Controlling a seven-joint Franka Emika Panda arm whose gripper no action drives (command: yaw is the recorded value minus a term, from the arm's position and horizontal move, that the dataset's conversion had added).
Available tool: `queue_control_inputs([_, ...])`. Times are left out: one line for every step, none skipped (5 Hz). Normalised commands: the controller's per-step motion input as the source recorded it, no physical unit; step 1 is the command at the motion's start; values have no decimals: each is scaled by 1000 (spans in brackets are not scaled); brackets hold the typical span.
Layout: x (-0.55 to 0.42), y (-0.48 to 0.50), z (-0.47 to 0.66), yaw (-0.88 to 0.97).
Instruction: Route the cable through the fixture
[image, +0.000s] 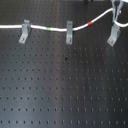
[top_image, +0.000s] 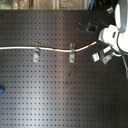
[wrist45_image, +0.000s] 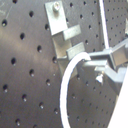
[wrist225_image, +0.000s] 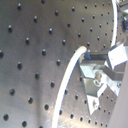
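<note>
The white cable runs from the first exterior view's left edge across the black perforated board. It lies in the top of two metal fixture clips, with its green band between them. The red band lies past the second clip, where the cable rises to my gripper at the top right. A third clip stands below the gripper, and the cable is not in it. In the first wrist view the cable curves into my fingers, beside a clip. The gripper is shut on the cable.
The black perforated board fills both exterior views. In the second exterior view a small blue thing sits at the left edge and a black object lies near the arm's white body.
</note>
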Motion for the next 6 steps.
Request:
queue_control_inputs([-1, -1, -201, 20])
queue_control_inputs([0, 0, -159, 66])
queue_control_inputs([118, 298, 222, 274])
queue_control_inputs([181, 266, 181, 303])
queue_control_inputs([120, -27, 111, 23])
queue_control_inputs([-99, -166, 2, 0])
